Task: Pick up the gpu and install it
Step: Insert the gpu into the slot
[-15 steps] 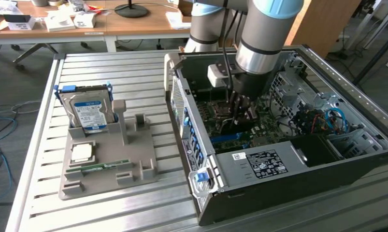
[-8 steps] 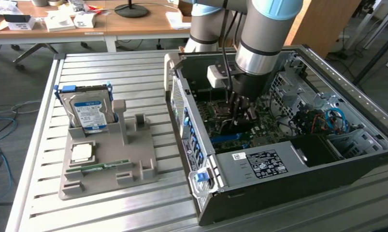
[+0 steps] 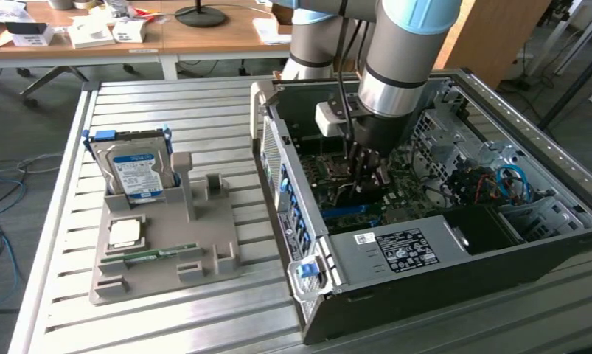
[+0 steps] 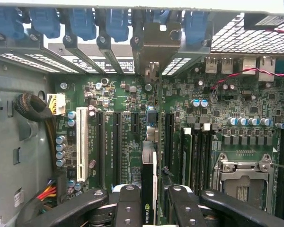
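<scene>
Exterior view first. Well away from the pincer, on the exterior view's left, a grey holder [image 3: 217, 254] sits on the slatted metal worktop [image 3: 178, 110]. A hard drive [image 3: 130, 171] stands upright in it and a narrow RAM stick [image 3: 163, 253] lies along its near edge. Toward the exterior view's right lies the open computer case [image 3: 472, 287]. The arm [image 3: 404, 66] reaches straight down into it, so the pincer [image 3: 363, 173] sits low inside, just above the motherboard [image 3: 413, 195].

The wrist view looks in close. Off to one side of the pincer runs a sleeved cable bundle [image 4: 32, 106], then a white slot [image 4: 81, 142], then a row of black expansion slots [image 4: 109, 142]. Between the black fingers [image 4: 128, 203] stands the gpu [image 4: 149, 165], seen edge-on and upright, clamped on both faces, so the pincer is closed on the card at a middling width. Ahead of the pincer, what looks like the card's silver bracket [image 4: 154, 45] meets the rear wall of the case, in line with the blue slot latches [image 4: 85, 23]. On the pincer's other side is the bare processor socket [image 4: 241, 182].

By my reckoning the pick-up is done. The card is inside the case, running parallel to the expansion slots. I cannot tell whether its lower edge is down in a slot. With the pincer gripping it, the install does not look finished.
</scene>
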Available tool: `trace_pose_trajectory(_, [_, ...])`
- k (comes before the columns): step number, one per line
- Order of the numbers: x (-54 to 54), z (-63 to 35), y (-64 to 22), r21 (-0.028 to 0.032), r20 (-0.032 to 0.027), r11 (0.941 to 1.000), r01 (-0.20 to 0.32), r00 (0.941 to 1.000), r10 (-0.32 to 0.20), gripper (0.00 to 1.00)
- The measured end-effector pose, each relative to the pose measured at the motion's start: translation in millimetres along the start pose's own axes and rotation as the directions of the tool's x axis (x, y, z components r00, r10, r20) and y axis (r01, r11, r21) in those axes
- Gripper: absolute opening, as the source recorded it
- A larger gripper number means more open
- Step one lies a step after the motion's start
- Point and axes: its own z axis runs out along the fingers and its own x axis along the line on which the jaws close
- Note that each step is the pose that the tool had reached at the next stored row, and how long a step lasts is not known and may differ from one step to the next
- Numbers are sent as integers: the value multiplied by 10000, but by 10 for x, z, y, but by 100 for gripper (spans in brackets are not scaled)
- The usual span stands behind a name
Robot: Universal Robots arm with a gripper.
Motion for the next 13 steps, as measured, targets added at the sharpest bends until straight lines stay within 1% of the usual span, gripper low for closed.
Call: trace_pose_trajectory(13, [1,22,4,-1,-3,10000,0,10000,0,26])
